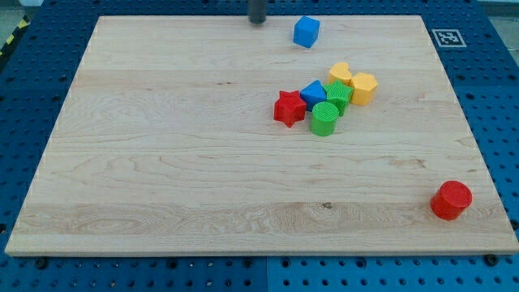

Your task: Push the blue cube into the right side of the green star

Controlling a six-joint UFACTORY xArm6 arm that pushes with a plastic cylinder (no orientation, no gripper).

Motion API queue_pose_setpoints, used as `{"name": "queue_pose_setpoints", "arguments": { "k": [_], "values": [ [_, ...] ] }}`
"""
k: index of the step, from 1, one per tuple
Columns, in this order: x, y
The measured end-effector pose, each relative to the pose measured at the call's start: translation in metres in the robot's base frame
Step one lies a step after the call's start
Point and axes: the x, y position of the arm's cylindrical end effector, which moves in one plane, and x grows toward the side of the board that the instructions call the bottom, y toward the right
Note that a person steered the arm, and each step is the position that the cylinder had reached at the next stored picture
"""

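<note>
My tip (257, 22) stood just left of the blue cube (306, 32), apart; the green star (338, 95) lay well below-right; no jaws showed.

Wooden desk (162, 162) carries a blue cube (306, 32) nr the view's top. Mid-right cluster: red star (288, 108), blue block (313, 93), green star (338, 96), green cylinder (324, 118), two yellow blocks (340, 75) (363, 88). Red cylinder (451, 199) sits alone, btm right.

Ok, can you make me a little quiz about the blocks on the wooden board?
1. True or false: my tip touches the blue cube.
2. Which block sits alone near the view's bottom right? A) red cylinder B) green cylinder C) red star
3. Fill in: the green star sits in a cluster near the board's ____.

Key: 1 false, the tip stands apart at the cube's left. 2 A. 3 middle.
</note>
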Motion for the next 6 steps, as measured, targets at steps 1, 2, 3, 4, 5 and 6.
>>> {"name": "queue_pose_setpoints", "arguments": {
  "k": [1,2,3,4,5,6],
  "values": [
    [0.064,0.077],
    [0.104,0.148],
    [0.105,0.157],
    [0.126,0.167],
    [0.168,0.192],
    [0.160,0.187]
  ]
}}
